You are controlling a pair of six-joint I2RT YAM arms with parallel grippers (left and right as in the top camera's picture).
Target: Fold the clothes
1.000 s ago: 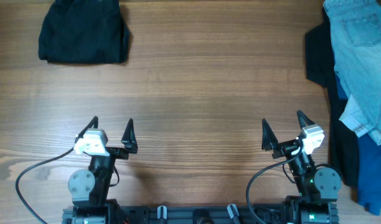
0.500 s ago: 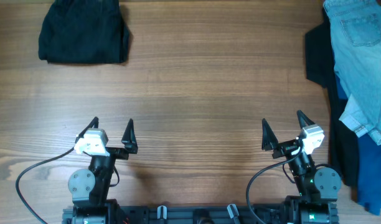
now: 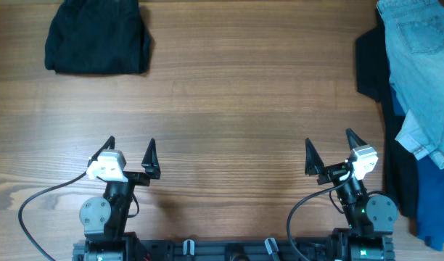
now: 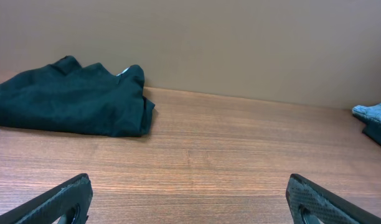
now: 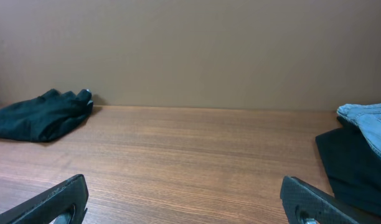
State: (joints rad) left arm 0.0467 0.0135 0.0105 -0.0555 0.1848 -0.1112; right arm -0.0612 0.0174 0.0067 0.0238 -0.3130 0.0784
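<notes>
The black shorts lie in a compact folded bundle at the far left corner of the wooden table. They also show in the left wrist view, with a bit of white at the top edge, and in the right wrist view. My left gripper is open and empty near the front edge, well short of the shorts; its fingers frame bare wood. My right gripper is open and empty at the front right.
A pile of clothes lies along the right edge: light blue denim jeans on top, a bright blue garment nearer the front, and another black garment under them. A plain wall stands behind the table.
</notes>
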